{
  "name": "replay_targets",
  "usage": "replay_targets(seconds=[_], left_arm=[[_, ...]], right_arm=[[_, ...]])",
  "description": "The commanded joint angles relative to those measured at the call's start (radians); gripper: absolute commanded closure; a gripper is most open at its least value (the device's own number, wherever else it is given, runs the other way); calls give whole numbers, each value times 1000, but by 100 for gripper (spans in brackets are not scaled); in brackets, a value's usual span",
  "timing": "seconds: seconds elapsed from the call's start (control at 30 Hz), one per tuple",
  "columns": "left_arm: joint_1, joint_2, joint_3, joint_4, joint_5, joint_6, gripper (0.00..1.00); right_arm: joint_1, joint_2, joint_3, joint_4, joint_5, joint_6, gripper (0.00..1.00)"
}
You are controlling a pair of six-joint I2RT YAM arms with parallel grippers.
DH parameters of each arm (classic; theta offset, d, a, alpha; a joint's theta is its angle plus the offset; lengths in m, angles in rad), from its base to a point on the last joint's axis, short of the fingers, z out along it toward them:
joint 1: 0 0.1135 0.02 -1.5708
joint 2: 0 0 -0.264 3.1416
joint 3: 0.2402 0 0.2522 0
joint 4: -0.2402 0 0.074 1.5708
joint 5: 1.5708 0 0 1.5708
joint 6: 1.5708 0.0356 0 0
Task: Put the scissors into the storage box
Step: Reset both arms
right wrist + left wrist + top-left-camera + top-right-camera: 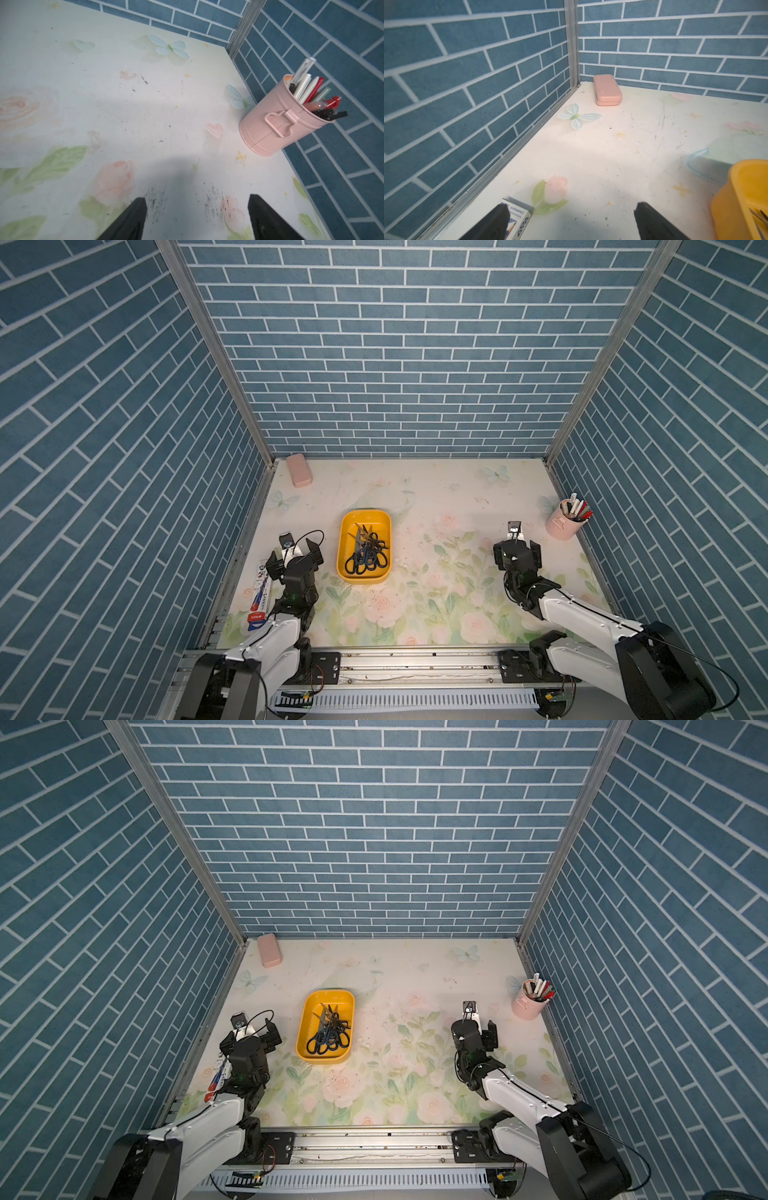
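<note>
Black-handled scissors (368, 552) lie heaped inside the yellow-orange storage box (343, 539) on the flower-printed table (440, 497), clear of both robot grippers. The left gripper (572, 207) sits just beside the box's left wall, its jaws wide apart with nothing between them. Its wrist view catches a rounded corner of the box and a few grey blade tips inside. The right gripper (197, 199) is well apart from the box on the table's right side, near a pink pen cup (268, 128). Its jaws are likewise spread and empty over bare tabletop.

In both top views the scissors lie crossed over one another. Their loop handles bunch at the end of the box nearer the robot, and their slim grey blades fan toward the back wall. The tangle is too dense to count the pairs. The box is shallow, lidless and round-cornered.

A closed pink case (300, 470) rests in the far left corner. A printed carton (258, 597) lies along the table's left edge beside the left arm.
</note>
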Motion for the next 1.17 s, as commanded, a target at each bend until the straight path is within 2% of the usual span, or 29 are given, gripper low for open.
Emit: replay_targets(seconds=[0.0, 0.1, 0.13, 0.23, 0.33, 0.4, 0.47, 0.57, 0.6, 0.63, 0.67, 0.7, 0.9, 1.0, 1.13], left_arm=[[7, 38, -17, 255, 119, 71, 0], [15, 111, -48, 440, 144, 102, 0], [24, 139, -48, 482, 170, 104, 0], [57, 235, -62, 639, 247, 90, 0], [82, 413, -38, 777, 256, 65, 0], [87, 487, 11, 753, 311, 82, 0], [86, 482, 73, 624, 351, 96, 0], [87, 499, 142, 515, 276, 67, 0], [87, 496, 137, 516, 279, 66, 0], [88, 499, 139, 521, 278, 68, 0], [88, 496, 140, 515, 277, 67, 0], [88, 497, 138, 519, 278, 67, 0], [88, 497, 139, 518, 279, 66, 0], [88, 496, 140, 518, 278, 68, 0], [88, 496, 140, 517, 278, 68, 0]], right_arm=[[-45, -13, -63, 372, -54, -109, 19], [-128, 45, -157, 627, -130, -118, 19], [-146, 57, -164, 665, -135, -108, 19], [-240, 95, -183, 772, -269, -72, 19], [-337, 164, -180, 863, -376, -18, 19], [-381, 220, -156, 887, -428, -2, 20], [-408, 329, -133, 957, -504, -8, 19], [-407, 434, -70, 933, -550, -30, 20], [-406, 450, -42, 905, -539, -32, 10], [-397, 435, -34, 869, -533, -39, 8], [-394, 448, -31, 884, -535, -45, 1], [-390, 440, -27, 866, -527, -46, 0], [-388, 444, -29, 874, -535, -50, 0], [-394, 448, -7, 832, -634, -77, 0], [-395, 450, -5, 832, -636, -81, 0]])
